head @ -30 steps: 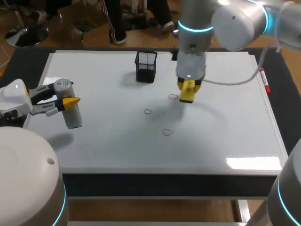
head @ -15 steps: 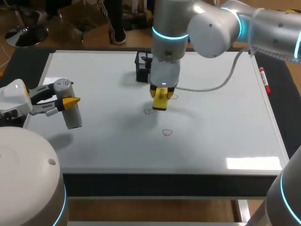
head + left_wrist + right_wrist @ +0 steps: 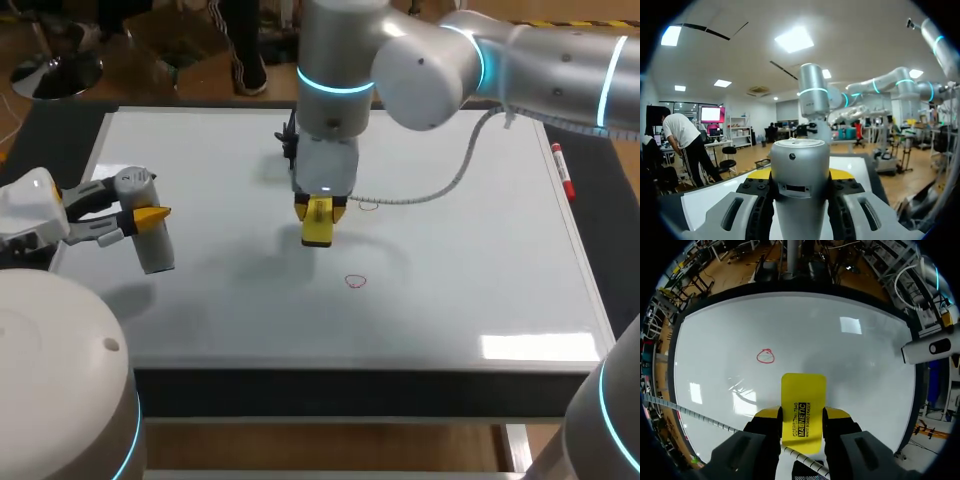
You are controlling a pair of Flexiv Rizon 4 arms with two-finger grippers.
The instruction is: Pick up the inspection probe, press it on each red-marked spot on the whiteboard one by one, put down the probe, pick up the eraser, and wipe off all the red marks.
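Near the whiteboard's middle, right gripper clamps the black-lettered yellow eraser; open board surrounds a red mark ahead. At the left edge, left gripper grips the probe.

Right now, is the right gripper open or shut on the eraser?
Shut on the eraser: both yellow fingertips of the right gripper press its two sides.
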